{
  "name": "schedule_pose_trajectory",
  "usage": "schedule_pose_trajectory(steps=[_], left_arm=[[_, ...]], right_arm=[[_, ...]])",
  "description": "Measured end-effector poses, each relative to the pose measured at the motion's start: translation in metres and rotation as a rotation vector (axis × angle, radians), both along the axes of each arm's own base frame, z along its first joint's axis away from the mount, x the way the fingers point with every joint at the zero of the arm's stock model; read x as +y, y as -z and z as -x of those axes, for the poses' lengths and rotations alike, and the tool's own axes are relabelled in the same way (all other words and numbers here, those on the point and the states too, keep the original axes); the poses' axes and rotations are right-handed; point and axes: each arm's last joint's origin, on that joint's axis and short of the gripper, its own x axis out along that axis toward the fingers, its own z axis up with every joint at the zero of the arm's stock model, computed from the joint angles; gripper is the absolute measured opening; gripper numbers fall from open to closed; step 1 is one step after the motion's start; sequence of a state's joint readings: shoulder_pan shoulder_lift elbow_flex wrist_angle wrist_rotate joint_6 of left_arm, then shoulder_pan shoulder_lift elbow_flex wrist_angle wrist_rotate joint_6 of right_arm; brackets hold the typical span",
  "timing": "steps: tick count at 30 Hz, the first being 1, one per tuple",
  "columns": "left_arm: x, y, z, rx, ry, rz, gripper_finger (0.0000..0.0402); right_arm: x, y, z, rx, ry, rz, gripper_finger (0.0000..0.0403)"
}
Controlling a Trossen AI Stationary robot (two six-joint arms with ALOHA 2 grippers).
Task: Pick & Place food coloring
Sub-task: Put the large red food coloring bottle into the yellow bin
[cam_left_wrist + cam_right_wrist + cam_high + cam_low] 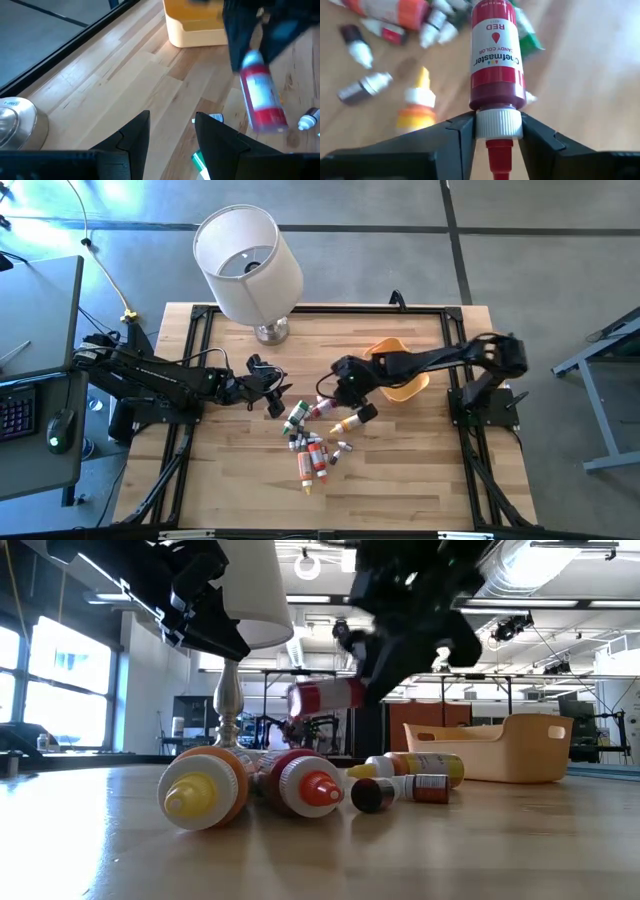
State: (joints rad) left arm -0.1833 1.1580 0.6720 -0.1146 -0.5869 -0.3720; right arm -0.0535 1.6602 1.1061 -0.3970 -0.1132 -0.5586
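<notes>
The left gripper (277, 393) hovers over the wooden counter (230, 470), just left of the heap of food coloring bottles (312, 450), and its two dark fingers (131, 137) stand narrowly parted with nothing between them. Behind it, toward the far edge of the counter, stands a white-shaded lamp (247, 260) on a silver foot (15, 122).

The heap lies near the middle of the counter: red, orange, yellow, green and whitish bottles on their sides, some touching. In the low view a yellow-capped bottle (204, 790) and an orange-capped one (303, 783) lie side by side in front, with a dark-capped one (398, 790) and a yellow one (420, 768) to the right of them.

Just above the far right side of the heap, the right gripper (343, 387) holds a red food coloring bottle (496, 55) clear of the counter. Its fingers (455, 131) clamp the white collar (499, 123) just below the red body, and the label reads "Chefmaster Candy Color RED". In the low view the bottle hangs roughly level.

Right of the heap, beneath the right arm, sits an orange plastic bowl (408, 388).
</notes>
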Motion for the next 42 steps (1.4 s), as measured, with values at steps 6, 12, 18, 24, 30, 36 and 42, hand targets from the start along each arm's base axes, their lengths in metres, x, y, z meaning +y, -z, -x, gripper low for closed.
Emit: schedule_pose_trajectory(steps=[6, 12, 18, 24, 30, 36, 42], left_arm=[[0.0, -0.001, 0.0, -0.01, -0.001, 0.0, 0.0156], [0.0, -0.001, -0.001, -0.013, -0.008, -0.004, 0.0156], [0.0, -0.001, -0.001, -0.014, -0.008, -0.007, 0.0156], [0.001, -0.002, 0.0, -0.007, -0.015, -0.037, 0.0156], [0.001, -0.002, 0.0, -0.006, -0.016, -0.037, 0.0156], [0.001, -0.001, 0.0, -0.006, -0.016, -0.037, 0.0156], [0.001, -0.001, 0.0, 0.001, -0.016, -0.039, 0.0156]], right_arm=[[0.004, -0.039, 0.041, 0.088, 0.207, 0.406, 0.0119], [-0.007, -0.051, 0.077, 0.305, 0.23, 0.689, 0.0125], [-0.029, -0.037, 0.09, 0.613, 0.149, 0.846, 0.0126], [-0.055, -0.018, 0.085, 0.802, 0.081, 0.923, 0.0127], [-0.068, 0.004, 0.078, 0.995, -0.111, 1.002, 0.0127], [-0.07, 0.02, 0.071, 1.103, -0.227, 1.056, 0.0127], [-0.07, 0.031, 0.068, 1.103, -0.239, 0.999, 0.0127]])
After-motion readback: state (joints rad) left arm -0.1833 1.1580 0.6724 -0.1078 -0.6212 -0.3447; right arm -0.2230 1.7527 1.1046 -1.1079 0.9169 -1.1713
